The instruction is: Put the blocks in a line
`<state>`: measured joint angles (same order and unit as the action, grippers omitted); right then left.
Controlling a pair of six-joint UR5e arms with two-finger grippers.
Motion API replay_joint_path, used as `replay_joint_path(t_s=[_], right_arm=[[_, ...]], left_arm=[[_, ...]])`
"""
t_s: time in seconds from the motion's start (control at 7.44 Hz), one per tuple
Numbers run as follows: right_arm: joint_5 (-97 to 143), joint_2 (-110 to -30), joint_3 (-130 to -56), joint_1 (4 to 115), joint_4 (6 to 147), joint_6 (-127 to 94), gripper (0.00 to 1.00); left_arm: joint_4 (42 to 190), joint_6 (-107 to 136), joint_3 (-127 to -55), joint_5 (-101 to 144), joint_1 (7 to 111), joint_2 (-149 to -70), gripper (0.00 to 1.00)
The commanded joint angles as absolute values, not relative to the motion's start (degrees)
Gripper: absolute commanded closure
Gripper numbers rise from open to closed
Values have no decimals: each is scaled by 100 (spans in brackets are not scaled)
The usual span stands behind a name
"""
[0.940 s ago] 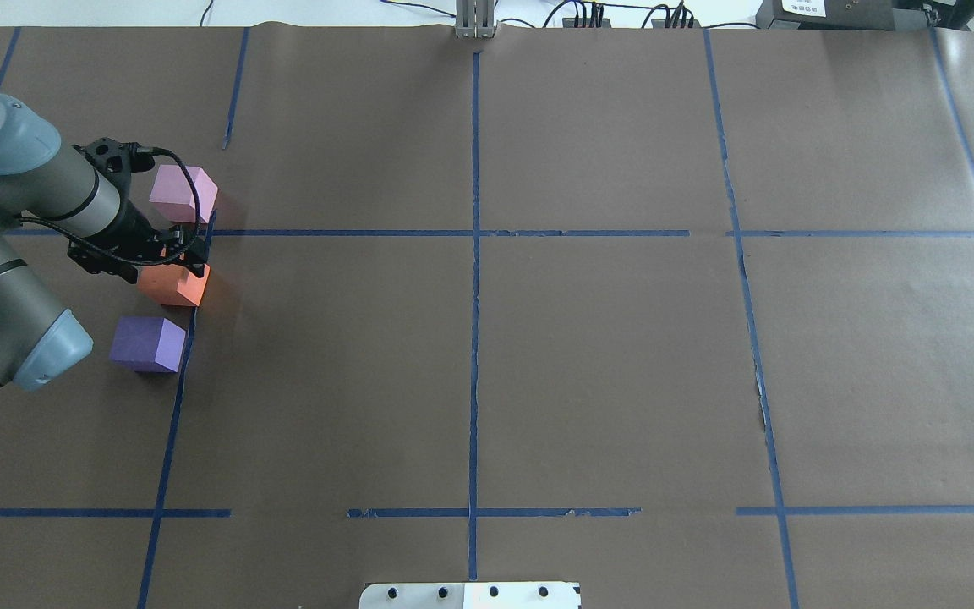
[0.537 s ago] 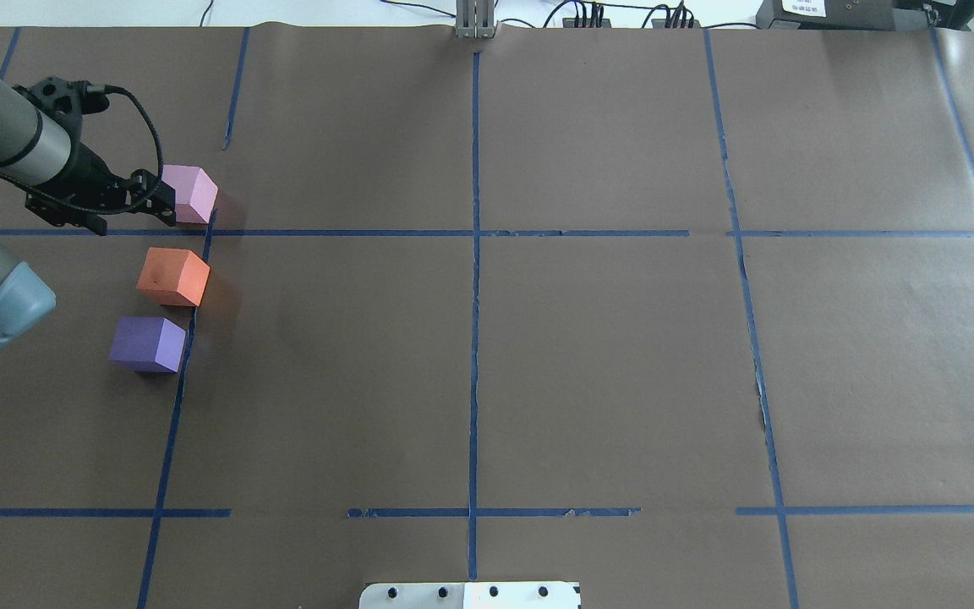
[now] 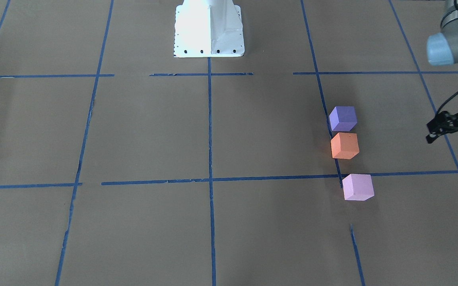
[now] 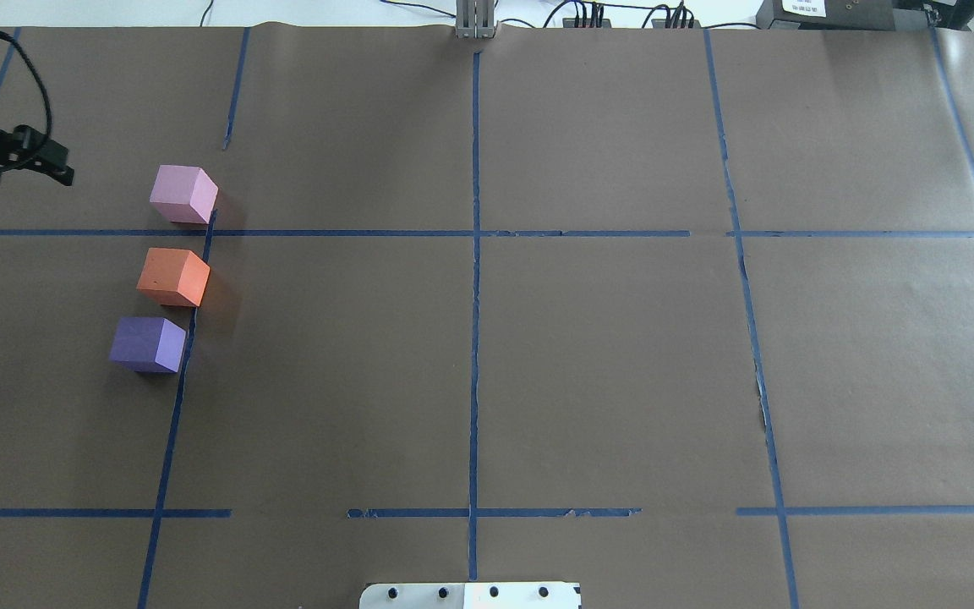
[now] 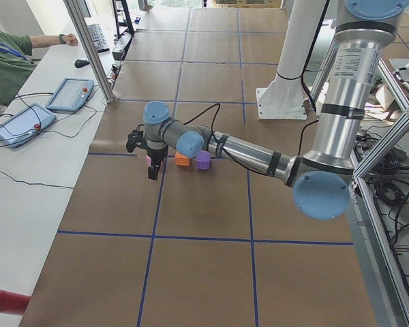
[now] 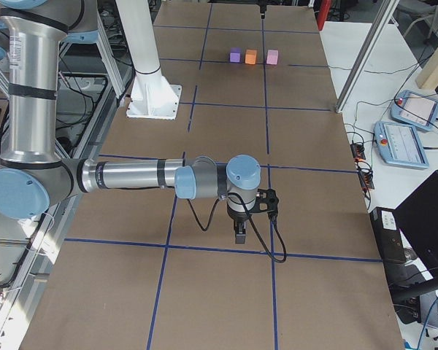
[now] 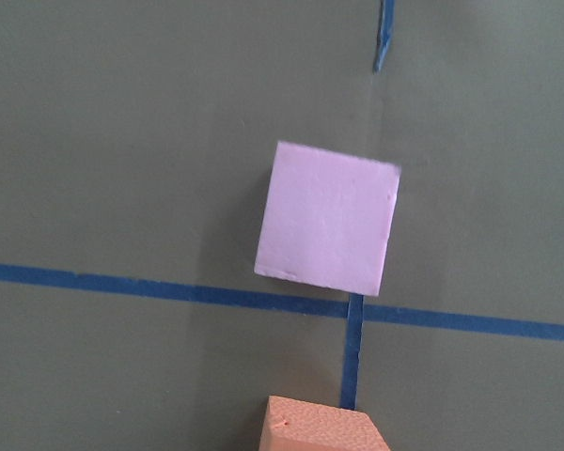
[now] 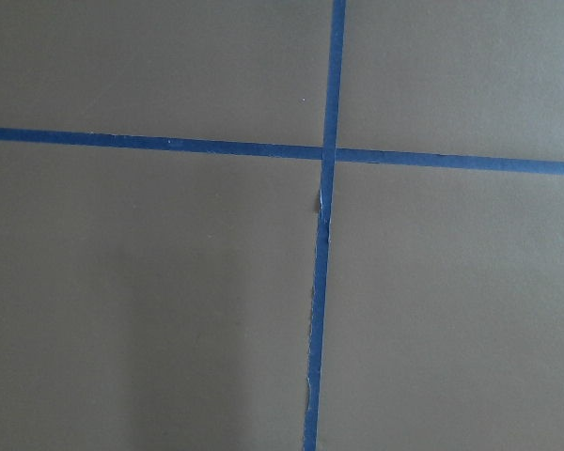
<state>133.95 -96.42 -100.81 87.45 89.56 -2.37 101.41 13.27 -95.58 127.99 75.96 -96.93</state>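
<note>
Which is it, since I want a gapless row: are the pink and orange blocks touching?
Apart. The overhead view shows a blue tape line crossing the open gap between the pink block and the orange block.

Pale pink foam cube [image 4: 184,194], orange foam cube [image 4: 173,277], dark violet foam cube [image 4: 149,344]: one slanting row, last two perhaps touching.

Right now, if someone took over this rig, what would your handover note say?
Left claw: open, empty, clear of the blocks.
Right claw: over bare table, far from them; open or shut, cannot tell.
Pink block, orange block and purple block stand in a slightly slanted row, none touching.
Done: the line looks formed.
Left: perhaps even out the wider pink-orange gap.
</note>
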Motion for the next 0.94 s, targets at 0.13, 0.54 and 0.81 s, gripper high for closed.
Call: replay_joint_path(t_s=[0.13, 0.54, 0.81], right_arm=[[13395, -9642, -10081, 8745, 8956, -237, 0], [13395, -9642, -10081, 8745, 8956, -237, 0], [13395, -9642, -10081, 8745, 8956, -237, 0]], left_arm=[[9668, -1404, -8905, 12832, 9128, -9318, 0], [9298, -1397, -8921, 12981, 9185, -9273, 0], [9316, -1380, -8825, 12938, 9167, -9308, 0]])
